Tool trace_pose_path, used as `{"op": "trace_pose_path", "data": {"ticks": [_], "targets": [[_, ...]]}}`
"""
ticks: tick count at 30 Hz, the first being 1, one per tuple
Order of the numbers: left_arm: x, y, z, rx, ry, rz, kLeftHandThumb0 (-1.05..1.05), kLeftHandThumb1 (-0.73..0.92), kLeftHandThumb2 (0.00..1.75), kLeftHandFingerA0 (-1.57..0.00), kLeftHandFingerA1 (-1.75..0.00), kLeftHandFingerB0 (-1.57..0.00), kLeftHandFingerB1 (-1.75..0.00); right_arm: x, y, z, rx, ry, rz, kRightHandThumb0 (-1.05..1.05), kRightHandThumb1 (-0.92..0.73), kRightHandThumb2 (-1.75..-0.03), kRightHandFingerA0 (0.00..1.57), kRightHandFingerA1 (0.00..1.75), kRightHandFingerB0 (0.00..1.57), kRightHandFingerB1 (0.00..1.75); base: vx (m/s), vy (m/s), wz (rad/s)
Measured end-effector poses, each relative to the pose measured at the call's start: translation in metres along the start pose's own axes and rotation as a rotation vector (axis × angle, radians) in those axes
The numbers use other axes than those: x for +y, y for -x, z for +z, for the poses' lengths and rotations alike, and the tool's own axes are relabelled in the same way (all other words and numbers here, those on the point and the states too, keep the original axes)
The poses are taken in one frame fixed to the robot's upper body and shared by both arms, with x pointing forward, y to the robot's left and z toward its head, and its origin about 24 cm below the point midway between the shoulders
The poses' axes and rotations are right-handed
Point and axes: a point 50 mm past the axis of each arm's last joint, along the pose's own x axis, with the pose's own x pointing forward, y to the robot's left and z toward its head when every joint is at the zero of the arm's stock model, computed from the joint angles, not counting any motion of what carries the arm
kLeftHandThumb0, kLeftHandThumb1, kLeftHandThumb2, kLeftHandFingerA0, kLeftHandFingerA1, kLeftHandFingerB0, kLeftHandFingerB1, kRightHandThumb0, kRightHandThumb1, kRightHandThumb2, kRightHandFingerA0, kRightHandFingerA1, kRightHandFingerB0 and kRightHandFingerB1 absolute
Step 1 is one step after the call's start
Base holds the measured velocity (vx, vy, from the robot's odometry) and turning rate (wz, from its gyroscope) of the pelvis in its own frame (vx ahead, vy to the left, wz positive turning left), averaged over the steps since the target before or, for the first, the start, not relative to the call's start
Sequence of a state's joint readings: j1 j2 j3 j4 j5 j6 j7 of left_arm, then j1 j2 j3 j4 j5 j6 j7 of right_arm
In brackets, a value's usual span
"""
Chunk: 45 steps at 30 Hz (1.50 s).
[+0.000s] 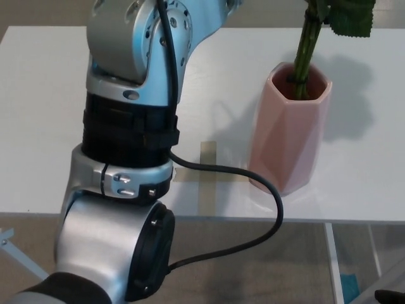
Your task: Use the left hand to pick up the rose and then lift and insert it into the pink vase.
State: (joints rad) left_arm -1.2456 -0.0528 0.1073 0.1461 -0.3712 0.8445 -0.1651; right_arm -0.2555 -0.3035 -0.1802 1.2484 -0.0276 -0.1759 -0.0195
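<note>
Filling the left of my view, my left arm (130, 145) with its black cable (240, 190) hides much of the white table (38, 95). My hand is above the frame, so I cannot tell its grip. The rose (304, 57) stem stands nearly upright inside the pink vase (288, 136), top leaning slightly right, beside my arm.

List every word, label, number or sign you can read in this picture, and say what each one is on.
There is no readable text in the head view.
Pink vase: plain, no label.
Left arm: silver and black housings with screws and a black cable, no legible markings.
White table: bare except for a strip of tape, which carries no writing.
Rose stem and leaf: no tag.
</note>
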Motion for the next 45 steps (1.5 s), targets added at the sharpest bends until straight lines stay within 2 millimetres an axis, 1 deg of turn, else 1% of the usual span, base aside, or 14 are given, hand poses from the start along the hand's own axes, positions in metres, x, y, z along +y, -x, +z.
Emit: {"op": "trace_pose_path", "data": {"ticks": [1,2,21,22,23,37,45], "targets": [[0.0,0.0,0.0,-0.001,-0.001,0.0,-0.15,0.85,0.65,-0.88,-1.51,-0.78,-0.87,0.0,0.0,0.0,0.0,0.0,0.0,-0.33,-0.6,-0.58,0.66,0.48,0.57,0.43,0.0,0.0,0.0],[0.0,0.0,0.0,-0.002,-0.002,0.001,-0.15,0.83,0.7,-0.86,-1.54,-0.78,-0.87,0.0,0.0,0.0,-0.001,0.0,0.0,-0.33,-0.61,-0.58,0.66,0.48,0.57,0.43,0.0,0.0,0.0],[0.005,-0.003,-0.005,0.004,-0.022,0.009,-0.15,0.82,0.68,-0.83,-1.54,-0.77,-0.87,0.002,-0.002,0.007,-0.017,0.0,0.008,-0.32,-0.61,-0.58,0.67,0.48,0.57,0.43,0.0,0.0,0.0],[0.005,-0.004,-0.005,0.003,-0.026,0.007,-0.15,0.82,0.68,-0.83,-1.54,-0.77,-0.87,0.002,-0.002,0.008,-0.016,-0.001,0.008,-0.32,-0.61,-0.58,0.67,0.48,0.57,0.43,0.0,0.0,0.0],[0.005,-0.004,-0.006,0.004,-0.029,0.006,-0.16,0.84,0.64,-0.86,-1.49,-0.77,-0.85,0.002,-0.002,0.008,-0.016,-0.001,0.008,-0.32,-0.61,-0.58,0.67,0.48,0.57,0.43,0.0,0.0,0.0],[0.0,-0.008,-0.022,0.051,-0.12,0.013,-0.15,0.84,0.64,-0.84,-1.5,-0.76,-0.87,0.002,-0.002,0.009,-0.016,0.005,0.015,-0.32,-0.61,-0.58,0.66,0.48,0.57,0.43,0.0,0.0,0.0],[-0.001,-0.008,-0.024,0.059,-0.135,0.017,-0.15,0.84,0.65,-0.82,-1.46,-0.74,-0.89,0.002,-0.003,0.009,-0.019,0.007,0.018,-0.32,-0.61,-0.58,0.66,0.48,0.57,0.43,0.0,0.0,0.0]]}}
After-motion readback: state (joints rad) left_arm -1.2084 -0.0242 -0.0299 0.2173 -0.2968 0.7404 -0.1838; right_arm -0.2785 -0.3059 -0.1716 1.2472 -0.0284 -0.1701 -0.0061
